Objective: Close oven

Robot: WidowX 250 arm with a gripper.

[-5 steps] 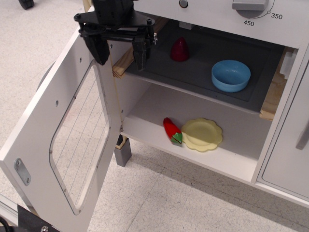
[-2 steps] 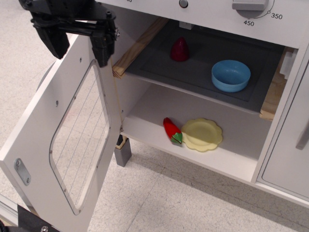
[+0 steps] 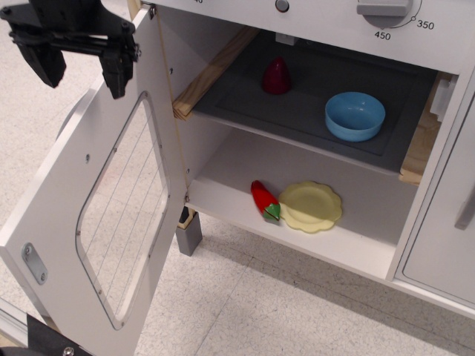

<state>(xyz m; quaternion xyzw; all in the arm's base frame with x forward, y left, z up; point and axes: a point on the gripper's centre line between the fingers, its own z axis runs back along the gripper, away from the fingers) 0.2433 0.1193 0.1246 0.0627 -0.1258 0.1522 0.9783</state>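
The white toy oven (image 3: pixel 312 30) stands open. Its large white door (image 3: pixel 67 200), with a rounded clear lined window (image 3: pixel 122 215), swings out to the left. The dark grey inner shelf (image 3: pixel 297 104) holds a dark red cone (image 3: pixel 276 76) and a blue bowl (image 3: pixel 355 116). My black gripper (image 3: pixel 80 70) is open and empty at the top left, above the door's upper outer edge, its fingers (image 3: pixel 116 70) pointing down. The door handle is hidden.
On the white lower shelf (image 3: pixel 237 170) lie a red toy pepper (image 3: pixel 263 200) and a yellow plate (image 3: pixel 310 206). A narrower white cabinet door (image 3: pixel 445 237) stands at the right. A temperature dial (image 3: pixel 384 9) is on top. Speckled floor (image 3: pixel 245 304) lies below.
My gripper has moved left, from in front of the oven's opening over the door's top edge to its outer side. The door has not visibly moved.
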